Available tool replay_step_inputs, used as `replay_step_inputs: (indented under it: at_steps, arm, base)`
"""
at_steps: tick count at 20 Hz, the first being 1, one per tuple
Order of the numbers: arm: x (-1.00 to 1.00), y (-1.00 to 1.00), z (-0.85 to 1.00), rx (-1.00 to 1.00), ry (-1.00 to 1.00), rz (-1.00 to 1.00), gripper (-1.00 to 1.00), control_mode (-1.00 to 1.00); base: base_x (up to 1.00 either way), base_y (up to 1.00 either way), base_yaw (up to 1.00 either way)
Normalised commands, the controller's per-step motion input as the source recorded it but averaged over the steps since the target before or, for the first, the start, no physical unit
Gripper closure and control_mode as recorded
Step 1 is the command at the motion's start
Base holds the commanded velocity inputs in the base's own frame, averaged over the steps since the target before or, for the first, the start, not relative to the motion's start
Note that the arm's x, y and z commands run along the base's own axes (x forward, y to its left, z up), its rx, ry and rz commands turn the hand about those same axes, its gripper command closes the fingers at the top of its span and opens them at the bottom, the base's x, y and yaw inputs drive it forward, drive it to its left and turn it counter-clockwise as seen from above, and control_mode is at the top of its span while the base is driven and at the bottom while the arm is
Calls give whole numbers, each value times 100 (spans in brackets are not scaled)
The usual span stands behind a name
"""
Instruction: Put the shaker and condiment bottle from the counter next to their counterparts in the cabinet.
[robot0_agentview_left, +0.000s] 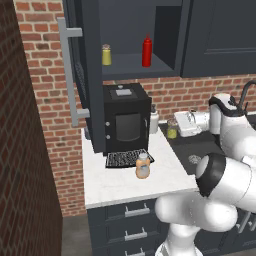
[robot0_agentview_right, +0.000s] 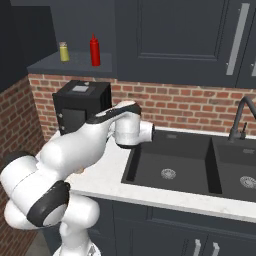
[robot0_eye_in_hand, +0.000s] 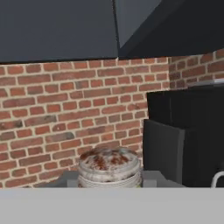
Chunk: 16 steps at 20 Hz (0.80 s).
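olive-yellow shaker (robot0_agentview_left: 172, 129), peach-orange condiment bottle (robot0_agentview_left: 143, 166), white marbled counter (robot0_agentview_left: 120, 186)

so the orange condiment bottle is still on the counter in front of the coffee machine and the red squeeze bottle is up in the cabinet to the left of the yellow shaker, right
Not quite. In the left base view the red squeeze bottle stands to the right of the yellow shaker on the cabinet shelf, not to its left. The rest holds: the orange condiment bottle is on the counter in front of the coffee machine.

Even flat lighting, soft low-resolution render
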Motion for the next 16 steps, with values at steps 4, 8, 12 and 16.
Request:
replay_step_inputs:
  at_steps: [4,8,12,16]
  arm:
    - [-44,0,79,0,-3,-4,100,-100]
    - [-45,0,77,0,-1,-4,100,-100]
    - [-43,0,76,0,0,-5,100,-100]
    - [-36,0,78,0,0,-9,100,-100]
  base:
    - [0,0,0]
    - [0,0,0]
    - [0,0,0]
    - [0,0,0]
